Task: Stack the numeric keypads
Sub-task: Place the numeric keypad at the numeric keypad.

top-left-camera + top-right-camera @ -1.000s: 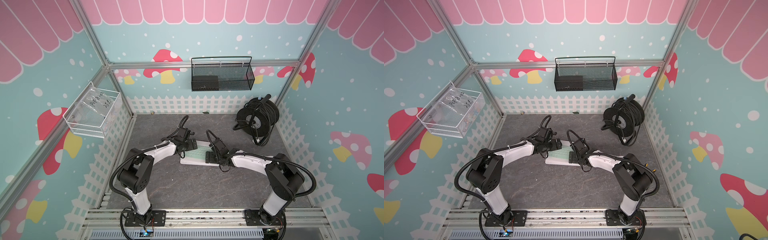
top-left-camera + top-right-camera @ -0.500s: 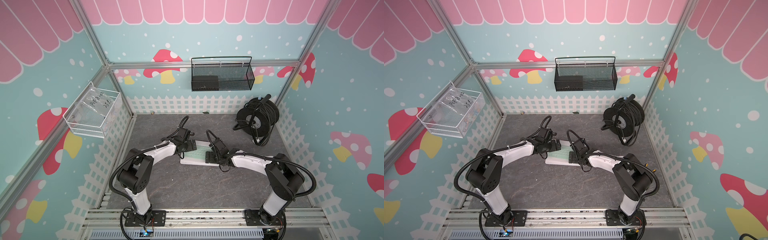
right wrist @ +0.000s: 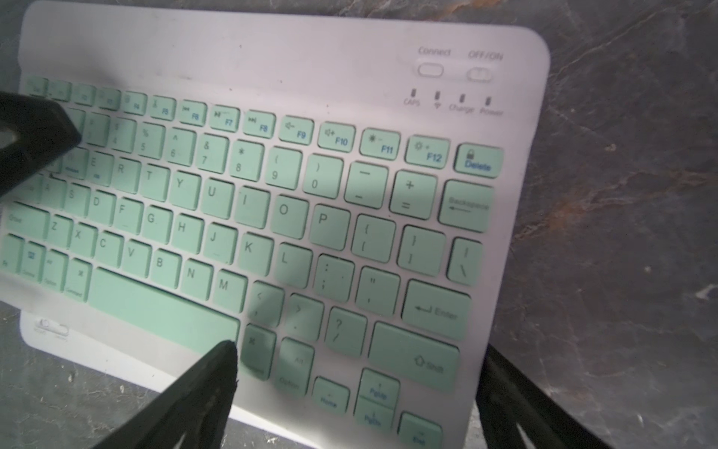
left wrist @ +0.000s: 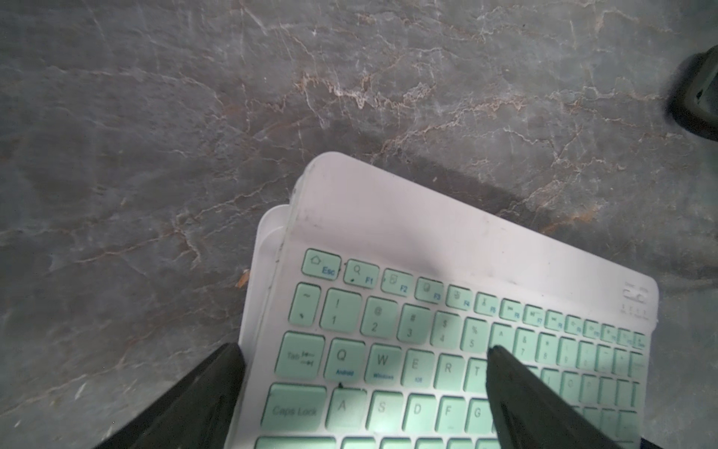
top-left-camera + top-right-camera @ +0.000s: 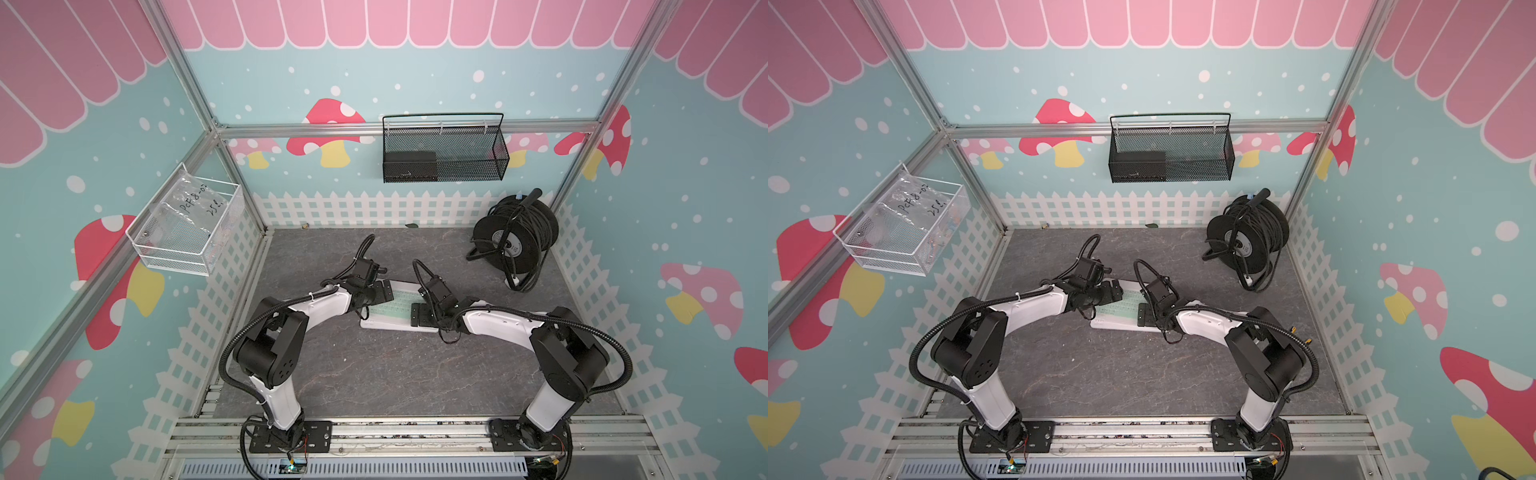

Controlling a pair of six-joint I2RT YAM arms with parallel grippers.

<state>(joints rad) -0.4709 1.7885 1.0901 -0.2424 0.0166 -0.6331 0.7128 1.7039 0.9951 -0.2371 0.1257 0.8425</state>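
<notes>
Well, both arms are down at the stack of keypads (image 5: 388,323), which lies just past the middle of the grey mat (image 5: 374,374) toward twelve o'clock, with the black cable reel (image 5: 513,237) well apart at about two. The mint green keypad (image 5: 1121,306) lies on top. The left gripper (image 5: 381,291) sits at its ten o'clock end and the right gripper (image 5: 419,313) at its four o'clock end, both with jaws spread wide and holding nothing. In the left wrist view a lower keypad (image 4: 268,241) pokes out beyond the top one's corner, so I'd say the job now is squaring up: nudge the ends inward gently and evenly, low against the edges, without tipping the pile. Compared with a second ago nothing has shifted, arms and pile alike
</notes>
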